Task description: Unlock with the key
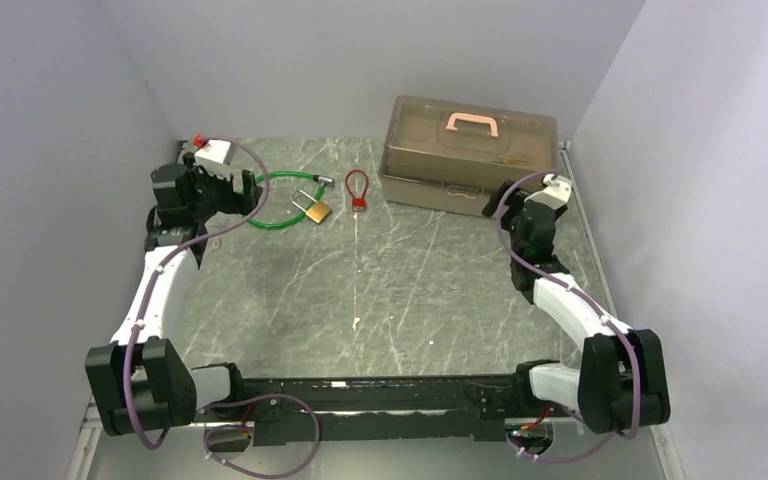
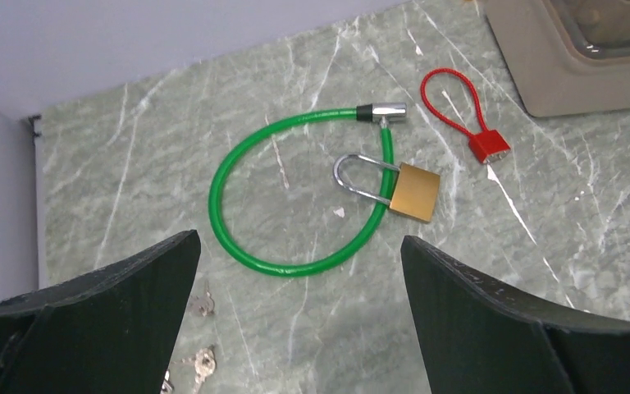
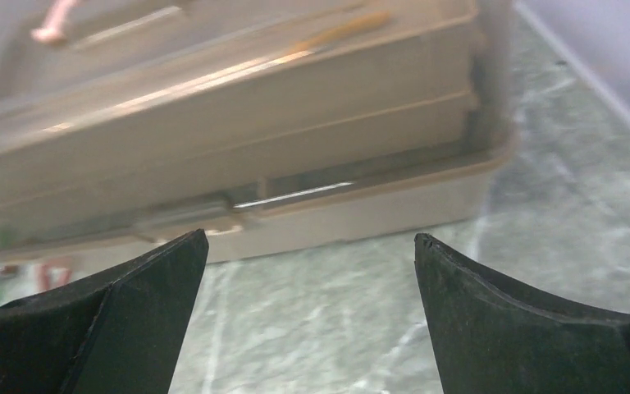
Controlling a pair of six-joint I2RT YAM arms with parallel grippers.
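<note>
2 keys (image 2: 201,361) part-hidden by left hand (image 2: 299,238) (wide open); right hand (image 3: 309,235) wide too, box (image 3: 254,123) v. blurry.

A tan, translucent plastic toolbox (image 1: 470,160) with a pink carry handle (image 1: 472,123) sat closed at the upper right of the overhead frame, on the green marbled worktop (image 1: 410,290). Left of it, near but apart, a thin red cable loop (image 1: 359,204) ending in a small red block lay flat.
</note>
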